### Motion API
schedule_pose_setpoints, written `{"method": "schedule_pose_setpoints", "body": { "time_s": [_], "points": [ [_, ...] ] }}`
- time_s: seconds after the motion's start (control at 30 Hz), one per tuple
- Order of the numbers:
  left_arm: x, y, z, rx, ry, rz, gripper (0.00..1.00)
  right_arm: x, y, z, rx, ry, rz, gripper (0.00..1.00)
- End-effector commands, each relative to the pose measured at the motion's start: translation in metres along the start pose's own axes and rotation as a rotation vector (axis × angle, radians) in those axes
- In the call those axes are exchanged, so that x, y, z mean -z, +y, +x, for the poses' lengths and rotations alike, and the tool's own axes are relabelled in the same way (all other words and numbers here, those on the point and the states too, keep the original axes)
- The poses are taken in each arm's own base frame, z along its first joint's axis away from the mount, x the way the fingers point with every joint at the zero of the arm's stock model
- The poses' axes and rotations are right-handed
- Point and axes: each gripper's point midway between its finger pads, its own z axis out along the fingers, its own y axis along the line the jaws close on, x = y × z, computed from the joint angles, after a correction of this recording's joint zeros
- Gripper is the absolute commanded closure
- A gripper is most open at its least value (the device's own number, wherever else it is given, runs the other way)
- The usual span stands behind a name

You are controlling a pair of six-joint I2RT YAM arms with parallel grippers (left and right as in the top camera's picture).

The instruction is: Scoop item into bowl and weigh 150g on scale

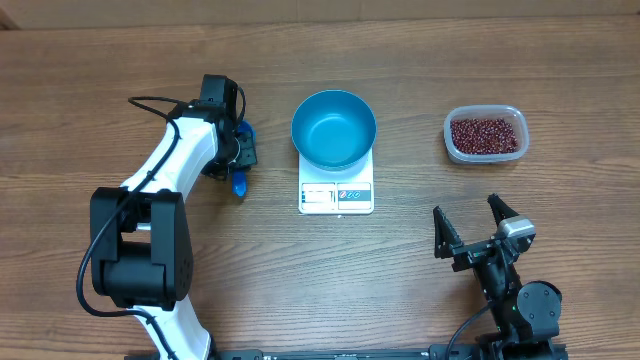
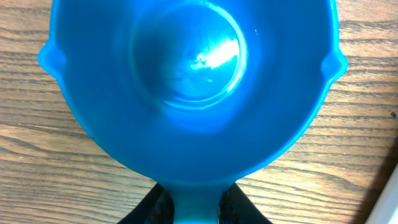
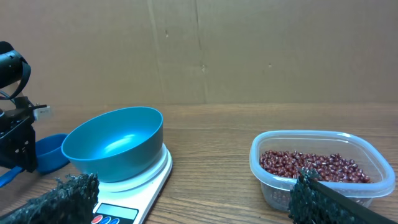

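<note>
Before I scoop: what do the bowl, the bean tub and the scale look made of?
The bowl: probably smooth blue plastic, with soft glare inside. The tub: clear plastic, since the beans show through its wall. The scale: seemingly a white plastic housing with a printed front panel.

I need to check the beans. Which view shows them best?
Right wrist: the beans lie in the clear tub, close up. Overhead shows them small, from above. Left wrist shows none.
</note>
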Motion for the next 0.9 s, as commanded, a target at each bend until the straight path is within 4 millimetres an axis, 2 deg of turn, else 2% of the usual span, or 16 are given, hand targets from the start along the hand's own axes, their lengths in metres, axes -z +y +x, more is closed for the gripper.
{"method": "schedule_pose_setpoints", "body": {
  "time_s": [0.0, 0.1, 0.3, 0.43, 0.53, 0.67, 0.77, 0.87],
  "points": [
    [-0.006, 0.001, 0.004, 0.014, 0.021, 0.005, 0.81, 0.0, -0.003, 0.002, 0.004, -0.004, 0.011, 0.0],
    [-0.006, 0.001, 0.004, 0.016, 0.021, 0.005, 0.96, 0.0, -0.003, 0.002, 0.004, -0.004, 0.011, 0.0],
    [0.001, -0.001, -0.003, 0.039, -0.005, 0.013, 0.96, 0.0, -0.003, 0.002, 0.004, -0.003, 0.012, 0.0],
    [0.025, -0.006, -0.014, 0.057, -0.055, 0.039, 0.96, 0.0, -0.003, 0.002, 0.004, -0.004, 0.011, 0.0],
    [0.054, -0.011, -0.023, 0.108, -0.094, 0.08, 0.96, 0.0, -0.003, 0.002, 0.004, -0.003, 0.012, 0.0],
    [0.104, -0.015, -0.033, 0.243, -0.137, 0.184, 0.96, 0.0, -0.003, 0.002, 0.004, -0.004, 0.011, 0.0],
    [0.144, -0.031, -0.039, 0.252, -0.156, 0.381, 0.96, 0.0, -0.003, 0.002, 0.004, -0.004, 0.011, 0.0],
    [0.179, -0.047, -0.036, 0.241, -0.137, 0.594, 0.96, 0.0, -0.003, 0.002, 0.004, -0.003, 0.011, 0.0]
  ]
}}
